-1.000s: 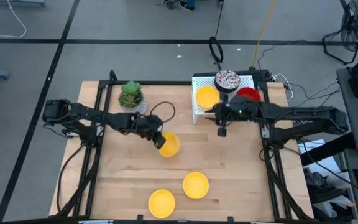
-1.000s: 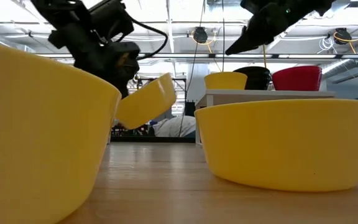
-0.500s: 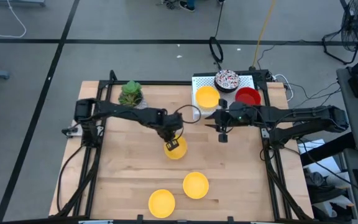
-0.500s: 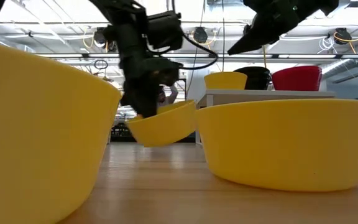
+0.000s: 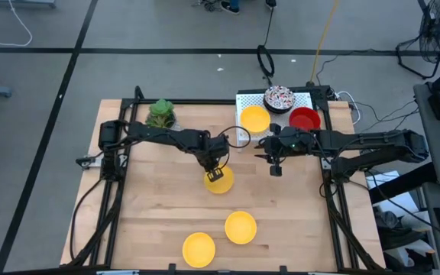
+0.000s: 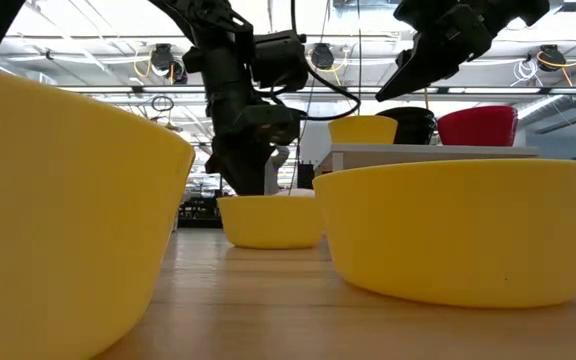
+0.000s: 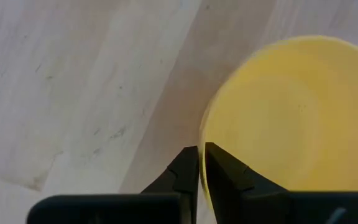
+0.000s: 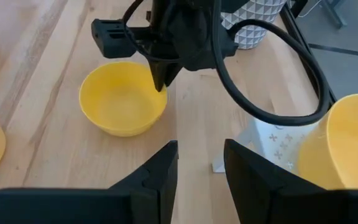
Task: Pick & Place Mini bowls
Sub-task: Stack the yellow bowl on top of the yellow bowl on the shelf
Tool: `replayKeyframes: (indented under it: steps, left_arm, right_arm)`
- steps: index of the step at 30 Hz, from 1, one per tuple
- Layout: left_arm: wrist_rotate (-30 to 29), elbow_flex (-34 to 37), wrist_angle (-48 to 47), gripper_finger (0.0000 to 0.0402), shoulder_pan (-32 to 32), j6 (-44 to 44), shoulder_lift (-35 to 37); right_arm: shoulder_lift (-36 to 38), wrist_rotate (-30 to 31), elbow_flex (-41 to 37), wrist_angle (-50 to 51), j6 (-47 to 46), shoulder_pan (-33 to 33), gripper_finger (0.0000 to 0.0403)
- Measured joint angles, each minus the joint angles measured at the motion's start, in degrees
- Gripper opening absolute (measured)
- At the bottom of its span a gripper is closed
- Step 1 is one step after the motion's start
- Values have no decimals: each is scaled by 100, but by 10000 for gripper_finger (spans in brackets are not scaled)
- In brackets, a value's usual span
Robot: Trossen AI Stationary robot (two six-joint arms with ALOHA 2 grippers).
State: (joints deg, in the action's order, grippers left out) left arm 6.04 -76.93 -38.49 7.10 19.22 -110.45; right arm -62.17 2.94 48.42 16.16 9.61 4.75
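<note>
A plain yellow mini bowl (image 5: 221, 183) stands level on its base mid-table, also seen in the low view (image 6: 271, 222). My left gripper (image 5: 216, 171) is above its far rim, shut on it. My right gripper (image 5: 275, 168) hovers open above bare wood to the bowl's right, beside a white rack (image 5: 244, 139). On the rack sit a yellow bowl (image 5: 254, 119), a speckled bowl (image 5: 279, 98) and a red bowl (image 5: 305, 118). Two more yellow bowls (image 5: 241, 227) (image 5: 198, 248) stand near the table's near edge. My left gripper pinches the yellow bowl's rim (image 7: 202, 134) on its far side, one finger inside the bowl and one outside. The fingers (image 6: 251, 185) come from above, pointing down. The bowl rests upright on the table.
A white pot with a green plant (image 5: 160, 114) stands at the far left. The left arm's cable loops above the table near the rack (image 5: 239, 137). Bare wood lies between the held bowl and the two near bowls, and along the left side.
My left gripper has moved toward the table's right and slightly nearer, then down, carrying the yellow bowl. The bowl was lifted and tilted; it has levelled out and now sits on the table. My right gripper has stayed almost in place.
</note>
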Motion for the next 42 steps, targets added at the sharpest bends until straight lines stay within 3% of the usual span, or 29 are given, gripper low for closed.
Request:
replayKeyframes:
  steps: [10, 15, 19, 29, 42]
  left_arm:
    - [38, 0, -37, 33, 6, 50, 126]
    - [618, 0, -87, 33, 14, 86, 571]
    - [685, 0, -130, 33, -80, 192, 1128]
    - [-556, 0, -704, 33, -983, 657, 2236]
    - [-1108, 2, -985, 33, -1824, 1461, 2433]
  right_arm:
    - [0, -2, 0, 0, 22, 0, 118]
    - [0, -2, 0, 0, 24, 0, 118]
    - [0, -2, 0, -10, 24, 0, 118]
    - [-131, -297, -249, -607, -30, -89, 119]
    - [-1591, -474, -71, -1168, 918, -865, 119]
